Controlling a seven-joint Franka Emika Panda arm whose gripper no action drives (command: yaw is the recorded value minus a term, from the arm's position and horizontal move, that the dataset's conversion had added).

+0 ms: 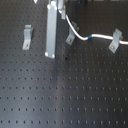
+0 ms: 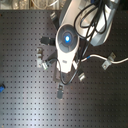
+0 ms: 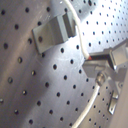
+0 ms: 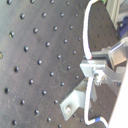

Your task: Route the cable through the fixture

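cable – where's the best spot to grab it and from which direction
Probably the free stretch of the cable between the middle clip and the blue band in the first exterior view. It arcs clear of the perforated board there. Come from above with the fingers straddling the cable, so they close across its thin width without hitting either clip.

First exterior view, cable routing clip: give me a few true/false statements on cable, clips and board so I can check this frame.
1. Three grey clips stand on the board. True: the left clip, the middle clip and the right clip.
2. The cable is black. False: it is white.
3. A blue band sits on the cable between the middle and right clips. True.
4. The cable passes through the left clip. False: that clip stands alone, apart from the cable.
5. The board is a plain smooth sheet. False: it is dark with a grid of holes.
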